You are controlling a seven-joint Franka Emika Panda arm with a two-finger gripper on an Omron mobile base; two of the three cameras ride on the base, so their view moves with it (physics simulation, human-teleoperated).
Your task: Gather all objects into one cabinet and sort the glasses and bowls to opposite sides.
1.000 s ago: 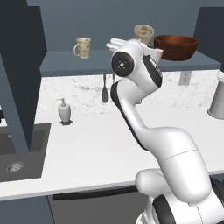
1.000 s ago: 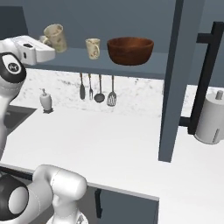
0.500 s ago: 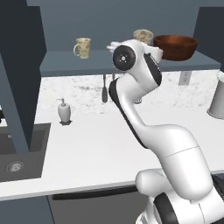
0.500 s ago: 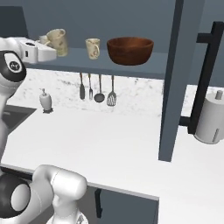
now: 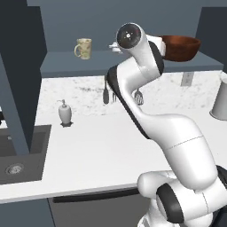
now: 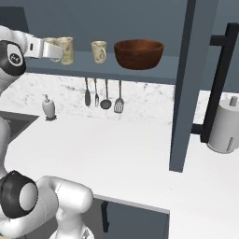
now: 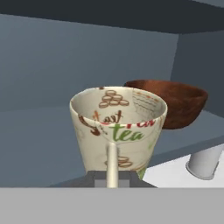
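Gripper [image 6: 56, 50] clenched on a cream cup [image 7: 118, 129] by its handle, just in front of shelf [image 6: 79, 63]. Bowl [image 6: 138, 53] sits at shelf's right; another cup [image 6: 98, 51] beside it.

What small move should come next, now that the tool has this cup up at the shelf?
Probably move the held cup forward over the shelf board, then lower it gently and release. The tool is shut on its handle, the cup is upright, another cup stands between it and the bowl, and its base is not yet over the board.
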